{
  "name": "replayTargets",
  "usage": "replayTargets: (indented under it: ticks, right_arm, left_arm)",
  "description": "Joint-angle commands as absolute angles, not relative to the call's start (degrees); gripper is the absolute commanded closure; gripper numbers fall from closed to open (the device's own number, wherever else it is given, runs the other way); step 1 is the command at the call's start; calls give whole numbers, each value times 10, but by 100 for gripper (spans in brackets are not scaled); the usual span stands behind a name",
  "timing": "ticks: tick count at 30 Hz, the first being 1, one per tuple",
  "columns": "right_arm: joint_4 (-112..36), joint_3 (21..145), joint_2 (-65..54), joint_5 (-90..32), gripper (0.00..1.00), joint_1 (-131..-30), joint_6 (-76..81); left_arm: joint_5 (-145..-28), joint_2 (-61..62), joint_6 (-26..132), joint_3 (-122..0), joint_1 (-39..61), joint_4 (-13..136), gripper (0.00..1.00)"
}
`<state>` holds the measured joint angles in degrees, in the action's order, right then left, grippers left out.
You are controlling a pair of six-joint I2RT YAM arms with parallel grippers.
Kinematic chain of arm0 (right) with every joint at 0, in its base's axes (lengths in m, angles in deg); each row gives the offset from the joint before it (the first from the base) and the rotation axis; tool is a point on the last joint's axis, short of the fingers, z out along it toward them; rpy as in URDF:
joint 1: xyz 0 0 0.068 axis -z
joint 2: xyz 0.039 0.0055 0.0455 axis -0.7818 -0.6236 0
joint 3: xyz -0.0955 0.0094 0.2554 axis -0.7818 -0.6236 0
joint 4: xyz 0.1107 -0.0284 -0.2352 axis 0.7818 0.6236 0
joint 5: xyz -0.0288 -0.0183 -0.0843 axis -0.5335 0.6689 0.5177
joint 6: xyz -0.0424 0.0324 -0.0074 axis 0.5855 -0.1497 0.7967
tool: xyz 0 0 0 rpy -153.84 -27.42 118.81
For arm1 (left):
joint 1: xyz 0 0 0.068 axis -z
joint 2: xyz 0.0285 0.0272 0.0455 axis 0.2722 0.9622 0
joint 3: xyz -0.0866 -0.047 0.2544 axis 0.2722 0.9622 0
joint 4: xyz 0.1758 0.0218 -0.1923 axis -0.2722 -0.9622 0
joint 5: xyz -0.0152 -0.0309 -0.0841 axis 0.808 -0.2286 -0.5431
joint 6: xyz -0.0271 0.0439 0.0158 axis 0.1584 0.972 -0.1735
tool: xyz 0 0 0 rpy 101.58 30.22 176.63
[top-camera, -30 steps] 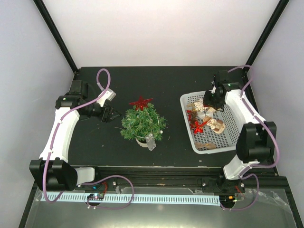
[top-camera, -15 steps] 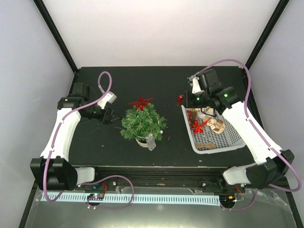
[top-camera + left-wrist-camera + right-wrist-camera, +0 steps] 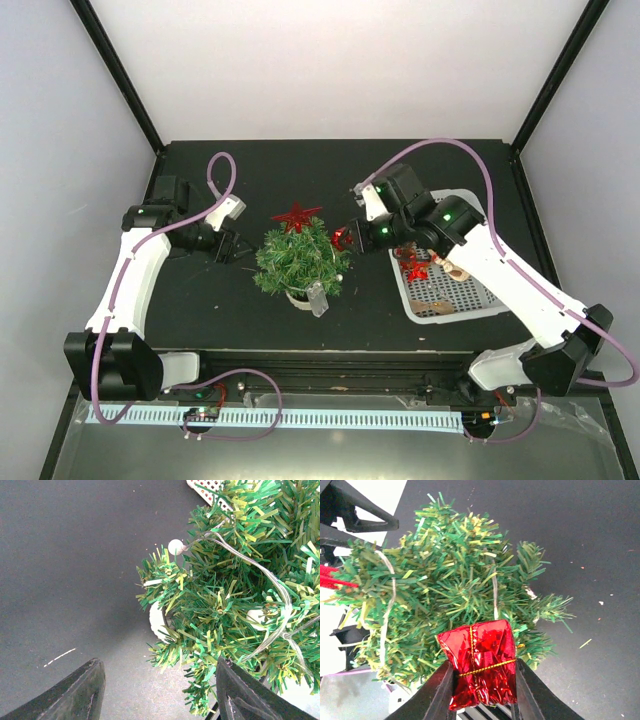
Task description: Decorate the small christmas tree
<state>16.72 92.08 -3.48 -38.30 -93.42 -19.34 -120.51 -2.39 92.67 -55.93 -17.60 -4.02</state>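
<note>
The small christmas tree (image 3: 300,258) stands mid-table in a white pot (image 3: 296,296), with a red star (image 3: 296,216) on top and a clear light string (image 3: 260,575) through its needles. My right gripper (image 3: 347,240) is at the tree's right side, shut on a shiny red gift-box ornament (image 3: 481,662) with gold cord. In the right wrist view the box hangs just in front of the tree's branches (image 3: 445,590). My left gripper (image 3: 230,245) is open at the tree's left side; its right finger (image 3: 245,695) touches the lower needles, and nothing is between the jaws.
A white mesh basket (image 3: 472,292) at the right holds a red star ornament (image 3: 413,268) and tan ornaments (image 3: 435,298). A clear plastic piece (image 3: 318,298) leans at the pot's front. Black frame posts rise at the back corners.
My right arm swung left from the basket to the tree's right side, carrying the red gift box. The left arm has barely moved.
</note>
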Motion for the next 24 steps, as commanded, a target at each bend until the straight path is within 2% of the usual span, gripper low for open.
replayTargets:
  ticks: [1,24]
  right_arm:
    - [157,942,-29,-394,71,-956,-204]
    - [120,918,-63,-403,71,-995,-221]
  left_arm:
    - [-1207,-22,927,-557,-179,-36,38]
    - [-1215,-27,923,-543,-178,-27,38]
